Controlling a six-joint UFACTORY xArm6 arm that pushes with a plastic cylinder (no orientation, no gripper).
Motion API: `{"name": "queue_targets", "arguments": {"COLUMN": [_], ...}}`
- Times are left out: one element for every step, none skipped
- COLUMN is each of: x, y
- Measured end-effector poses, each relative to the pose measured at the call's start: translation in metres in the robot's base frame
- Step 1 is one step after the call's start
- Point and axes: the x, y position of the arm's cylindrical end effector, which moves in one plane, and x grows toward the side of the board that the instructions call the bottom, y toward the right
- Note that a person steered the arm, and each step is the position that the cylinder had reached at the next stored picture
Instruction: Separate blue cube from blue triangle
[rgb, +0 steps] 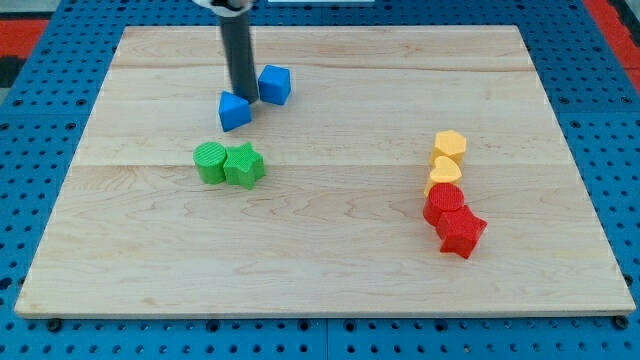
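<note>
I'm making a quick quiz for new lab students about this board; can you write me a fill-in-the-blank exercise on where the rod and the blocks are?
1. My tip sits between the blue cube and the blue ____.
2. The two green blocks lie toward the view's ____ from the blue triangle.
3. The yellow blocks sit directly above the ____ blocks in the view.
4. The red blocks lie on the view's ____ side of the wooden board.

Missing words: triangle; bottom; red; right

My rod (240, 50) runs off the view's top. The lower yellow block (443, 176) is partly hidden behind the red block (444, 203).
</note>
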Motion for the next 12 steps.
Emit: {"name": "queue_targets", "arguments": {"x": [-0.023,-0.027,-0.025,-0.018,-0.002,0.008,-0.001,-0.007,-0.001,0.004,0.010,0.022], "y": [-0.025,0.012,0.041,0.076,0.094,0.108,0.123,0.138,0.141,0.141,0.141,0.146]}}
